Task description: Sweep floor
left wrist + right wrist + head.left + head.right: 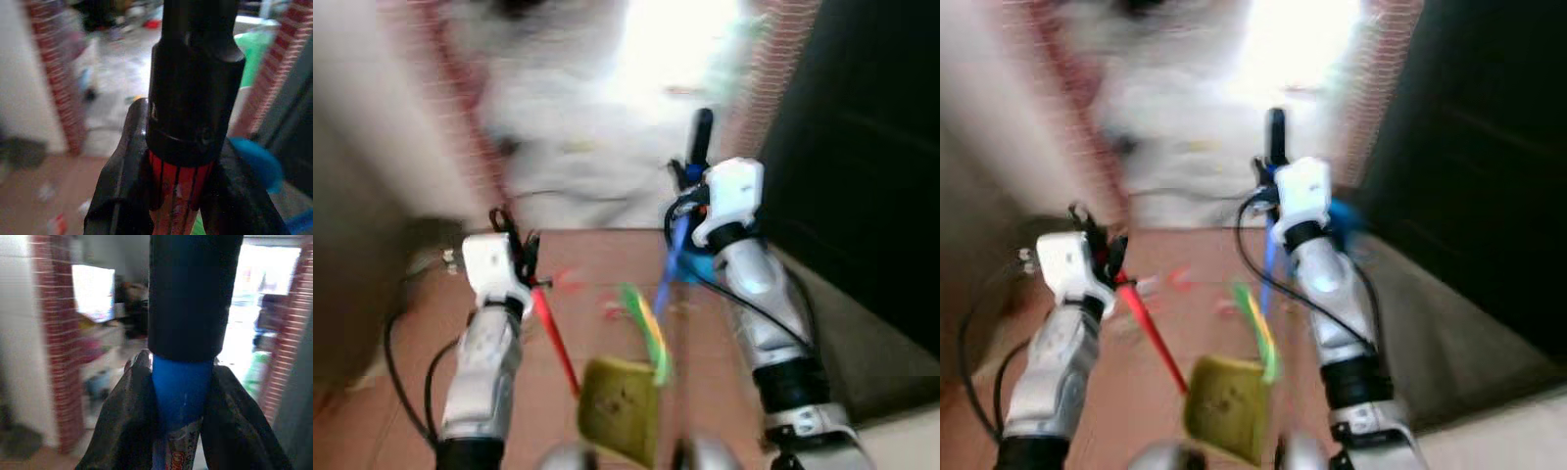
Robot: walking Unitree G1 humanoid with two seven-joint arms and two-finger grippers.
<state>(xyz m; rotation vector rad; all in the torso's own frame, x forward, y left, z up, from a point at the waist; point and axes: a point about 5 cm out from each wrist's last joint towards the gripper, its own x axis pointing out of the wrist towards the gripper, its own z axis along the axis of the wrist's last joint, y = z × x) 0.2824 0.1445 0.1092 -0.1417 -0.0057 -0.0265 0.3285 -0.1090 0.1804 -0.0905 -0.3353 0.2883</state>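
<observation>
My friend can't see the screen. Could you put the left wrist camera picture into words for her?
Close up, the left gripper is clamped around a red handle with a black cap, one black finger on each side. Behind it, blurred, are a red brick pillar and a reddish floor with bits of litter.

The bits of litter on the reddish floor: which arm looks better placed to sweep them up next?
Probably the right. Its tool is shut on the blue broom handle, whose stick slants down toward the litter. The left tool is shut on the red handle of the yellow-green dustpan, which only collects.
</observation>
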